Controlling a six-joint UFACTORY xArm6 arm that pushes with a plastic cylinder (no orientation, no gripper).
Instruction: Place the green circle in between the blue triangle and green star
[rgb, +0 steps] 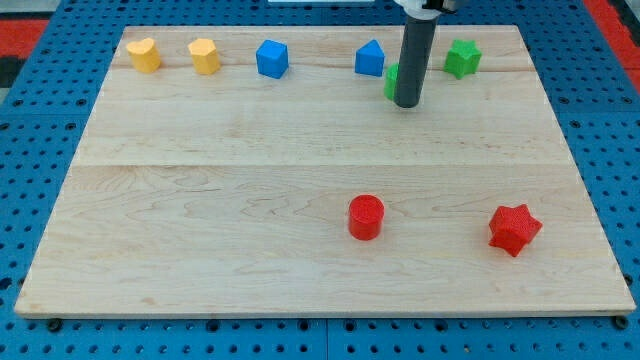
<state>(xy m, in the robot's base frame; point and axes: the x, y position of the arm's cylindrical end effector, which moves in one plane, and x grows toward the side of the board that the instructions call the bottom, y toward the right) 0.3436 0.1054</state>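
Observation:
The green circle (391, 82) is mostly hidden behind my rod, near the view's top right of centre; only its left edge shows. My tip (406, 103) rests on the board right against it, on its lower right side. The blue triangle (370, 58) sits just up and left of the green circle. The green star (462, 58) sits to the right, near the board's top edge. The green circle lies slightly below the gap between the two.
Two yellow blocks (144, 55) (204, 56) and a blue cube (272, 58) line the top left of the wooden board (200, 200). A red cylinder (366, 217) and a red star (514, 228) sit at the lower right.

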